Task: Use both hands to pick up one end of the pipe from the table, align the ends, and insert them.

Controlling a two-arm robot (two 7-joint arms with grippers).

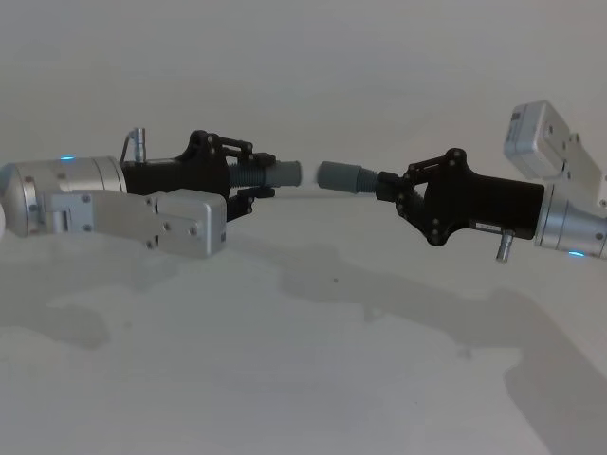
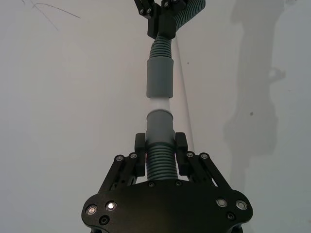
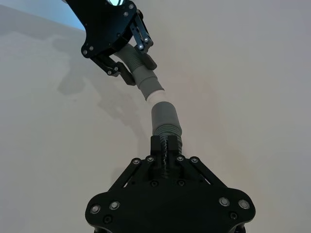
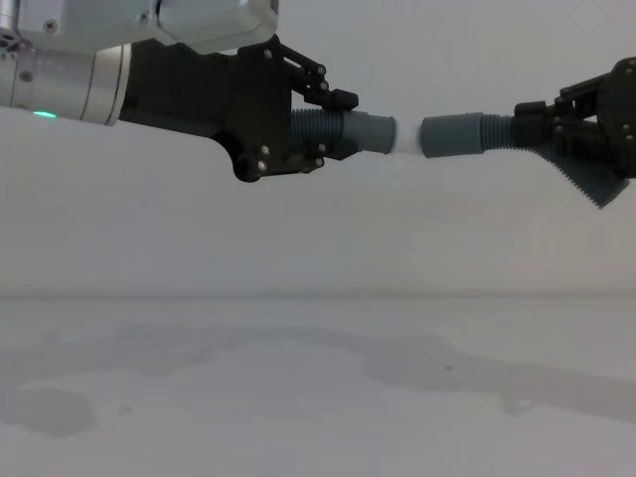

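Observation:
Both pipe pieces hang in the air above the table (image 1: 313, 379), cuff to cuff. My left gripper (image 1: 248, 178) is shut on the ribbed part of the left pipe piece (image 1: 277, 174), whose white tip (image 4: 405, 136) points at the open grey cuff of the right pipe piece (image 1: 341, 178). My right gripper (image 1: 396, 191) is shut on that piece's ribbed part. In the chest view the left piece (image 4: 360, 132) and right piece (image 4: 455, 135) sit at nearly the same height, a narrow gap apart. In the right wrist view the white tip (image 3: 155, 93) sits just short of the cuff (image 3: 164, 116).
The white table surface (image 4: 318, 397) below carries faint stains and the arms' shadows. The left arm's silver wrist (image 1: 76, 185) comes in from the left edge, the right arm's wrist (image 1: 569, 223) from the right edge.

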